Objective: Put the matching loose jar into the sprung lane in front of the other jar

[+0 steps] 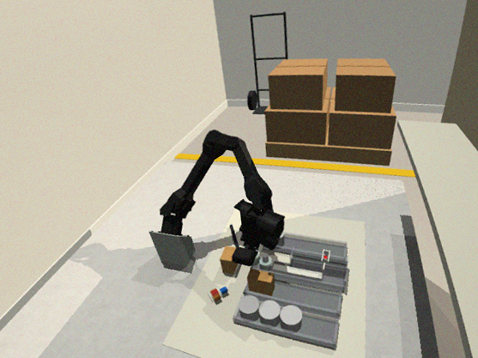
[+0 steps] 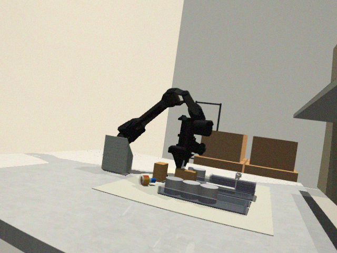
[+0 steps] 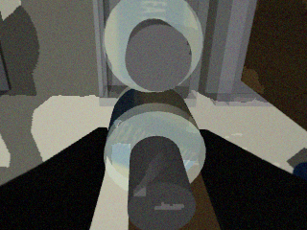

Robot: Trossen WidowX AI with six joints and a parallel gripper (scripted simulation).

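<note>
The hand (image 1: 250, 255) (image 2: 181, 166) (image 3: 153, 137) held the new jar (image 3: 155, 122), knob up; the old jar (image 1: 265, 261) (image 3: 158, 53) stood directly ahead, in line between the fingers.

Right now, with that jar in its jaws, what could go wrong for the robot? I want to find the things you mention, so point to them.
The held jar (image 3: 158, 126) sits in line with the jar in the lane (image 1: 265, 261) (image 3: 112, 45), so a hard push might shove or tip that one rather than slide it back. The brown block (image 1: 260, 281) (image 2: 185, 174) stands close beside the work and could get knocked by the jaws. And if the jaws open too early, the pusher might spring the row forward.
</note>
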